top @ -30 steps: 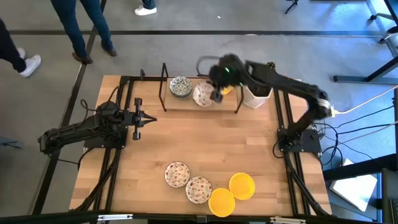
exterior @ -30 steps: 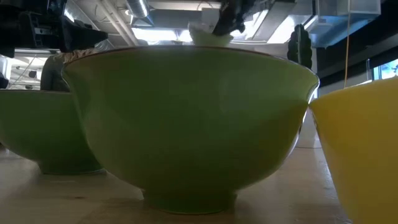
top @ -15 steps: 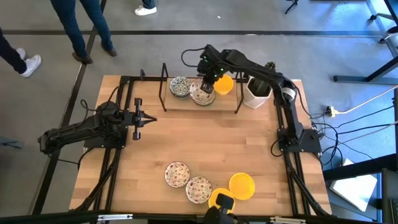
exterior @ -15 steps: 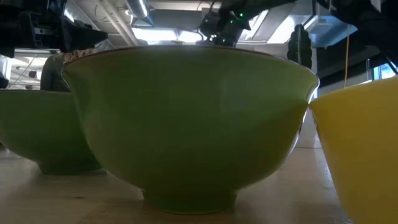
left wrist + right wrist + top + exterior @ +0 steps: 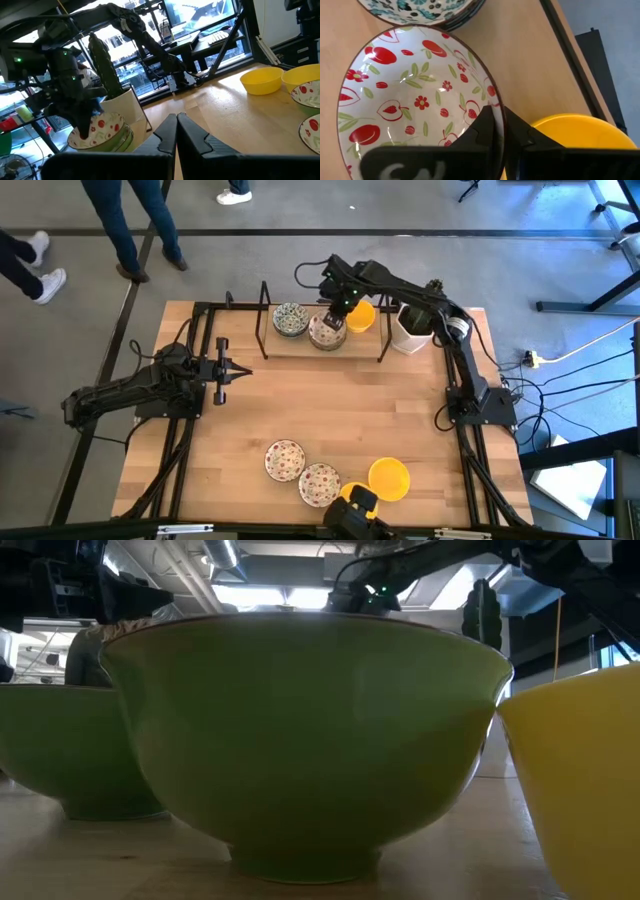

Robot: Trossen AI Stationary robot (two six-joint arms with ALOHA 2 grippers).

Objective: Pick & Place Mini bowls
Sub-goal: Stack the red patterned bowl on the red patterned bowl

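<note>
The red-patterned bowl (image 5: 420, 100) sits on the wooden shelf (image 5: 300, 350) at the table's twelve o'clock edge, seemingly on a stack of its kind, with the green-blue patterned bowls (image 5: 290, 319) touching it at its nine o'clock and a yellow bowl (image 5: 360, 315) just at its three o'clock. The right gripper (image 5: 335, 318) stands over it, fingers pinched narrow across the rim at the yellow-bowl side, one inside and one outside. Judging by this, the placing step is at its end: the bowl looks seated, and the next move calls for the fingers to part and lift straight up without dragging the rim or nudging the neighbouring bowls.

Toward six o'clock, two more red-patterned bowls (image 5: 285, 459) and two yellow bowls (image 5: 389, 478) wait on the table (image 5: 330, 405), so further trips seem due. The left gripper (image 5: 232, 370) waits at nine o'clock, fingers closed together and empty.

No brand, label or writing can be read in full anywhere.
</note>
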